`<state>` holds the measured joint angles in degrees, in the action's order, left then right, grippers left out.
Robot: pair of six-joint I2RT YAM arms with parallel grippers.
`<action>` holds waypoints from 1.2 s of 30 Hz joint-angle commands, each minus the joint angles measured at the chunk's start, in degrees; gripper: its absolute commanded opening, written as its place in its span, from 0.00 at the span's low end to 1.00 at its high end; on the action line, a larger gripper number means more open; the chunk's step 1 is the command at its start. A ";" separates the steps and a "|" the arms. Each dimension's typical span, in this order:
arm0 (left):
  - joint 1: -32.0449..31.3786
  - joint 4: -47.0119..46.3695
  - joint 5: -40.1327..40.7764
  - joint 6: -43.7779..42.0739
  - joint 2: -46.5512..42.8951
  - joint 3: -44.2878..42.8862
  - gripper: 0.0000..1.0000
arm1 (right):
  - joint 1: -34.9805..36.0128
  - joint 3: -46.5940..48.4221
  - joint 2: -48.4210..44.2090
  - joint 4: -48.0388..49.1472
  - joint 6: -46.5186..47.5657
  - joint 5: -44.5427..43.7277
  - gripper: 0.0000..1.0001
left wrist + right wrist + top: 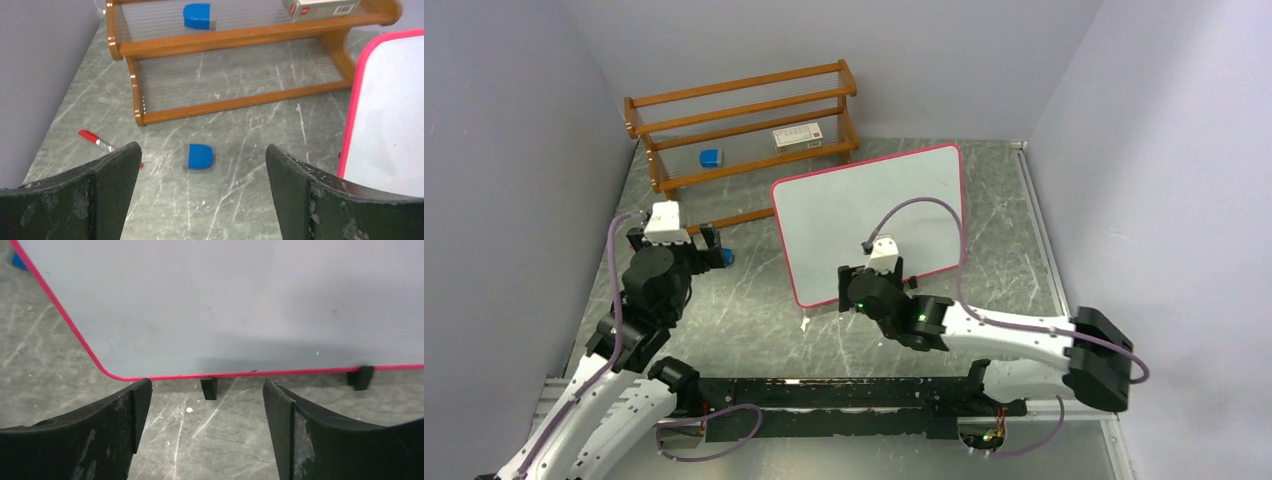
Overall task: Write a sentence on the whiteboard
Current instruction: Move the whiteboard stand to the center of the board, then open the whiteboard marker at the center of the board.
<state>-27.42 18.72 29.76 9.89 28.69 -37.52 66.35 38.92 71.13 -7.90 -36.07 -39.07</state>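
Long axis of whiteboard [869,215] runs L-R, face twd arms. R arm [984,335] low at its bottom rim. R jaws wide, L jaws wide, both empty.

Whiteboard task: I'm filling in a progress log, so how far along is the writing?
Done: nothing; the pink-rimmed white whiteboard is blank. In hand: nothing; the left hand and right hand are both open and empty, the right at the board's near edge. Left: pick up the red marker lying on the grey marble table, then write the whole sentence.
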 commanded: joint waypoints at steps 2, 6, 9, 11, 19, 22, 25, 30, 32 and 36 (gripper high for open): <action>1.19 3.12 3.18 2.96 6.76 -4.20 0.98 | 0.02 -0.79 -11.60 -7.07 2.02 -6.72 0.98; 3.56 4.73 4.34 4.94 12.68 -5.47 0.98 | -0.66 0.49 -18.54 -10.99 4.19 -9.41 1.00; 7.89 7.50 2.55 9.79 18.10 -8.35 0.98 | -0.98 2.24 -22.70 -15.25 4.08 -13.71 1.00; 11.15 9.66 2.25 12.66 22.07 -10.37 0.98 | -1.18 3.65 -24.71 -17.97 4.38 -16.22 1.00; 29.99 15.38 -6.13 21.44 36.03 -16.55 0.98 | -1.21 5.43 -32.38 -21.70 8.52 -21.27 1.00; 38.13 14.84 -12.48 23.76 39.70 -16.85 0.98 | -1.15 5.56 -34.80 -22.60 8.70 -21.77 1.00; 41.39 14.90 -10.06 25.10 43.38 -18.22 0.98 | -1.19 5.32 -36.88 -22.67 9.01 -21.01 1.00; 44.44 14.79 -8.87 28.29 51.93 -20.99 0.96 | -1.15 4.81 -39.14 -23.82 8.28 -20.24 1.00; 45.33 13.59 -10.32 29.24 55.54 -21.83 0.92 | -1.18 5.33 -39.20 -25.68 6.80 -20.39 1.00; 45.76 12.13 -11.10 29.73 62.05 -23.24 0.86 | -1.18 6.52 -38.72 -28.51 5.37 -20.89 1.00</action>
<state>17.43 32.45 20.58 37.43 86.19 -58.50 65.32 43.20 32.40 -32.69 -28.40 -57.91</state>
